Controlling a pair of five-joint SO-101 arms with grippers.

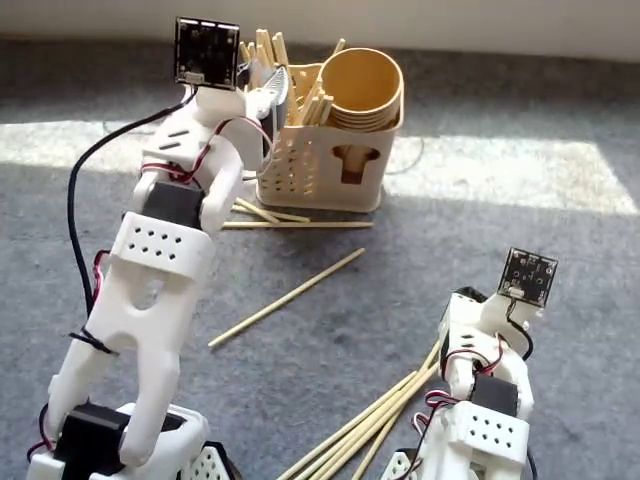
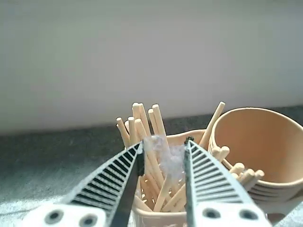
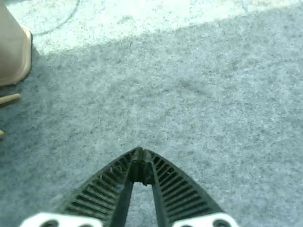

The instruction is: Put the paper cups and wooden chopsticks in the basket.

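Basket (image 1: 320, 165): cream, slotted, upright on the grey-covered bench (image 1: 500, 240), upper middle of the high view.

Paper cups (image 1: 362, 88): nested in one stack, upright, in the right-hand part of the basket; in the left wrist view, right of the frame (image 2: 258, 142).

Upright chopsticks (image 1: 265, 50): bunched on end in the left-hand part of the basket, just beside the cups, tips above the rim; centre of the left wrist view (image 2: 142, 118).

Chopsticks by the basket (image 1: 295, 224): a few, flat on the bench, touching or just beside the basket's foot.

Single chopstick (image 1: 290, 297): flat, on a diagonal, middle of the high view, apart from the rest.

Chopstick bundle (image 1: 370, 425): several, flat and roughly parallel, bottom middle of the high view, just beside the right arm (image 1: 490, 390) and well apart from the basket.

Left gripper (image 1: 275, 95): at the basket's upper left rim, over the upright chopsticks; fingers (image 2: 118, 175) spread apart, released, grasping nothing visible.

Right gripper (image 3: 140, 156): low over bare bench; fingers (image 3: 109, 184) clenched, tips meeting, nothing between them.
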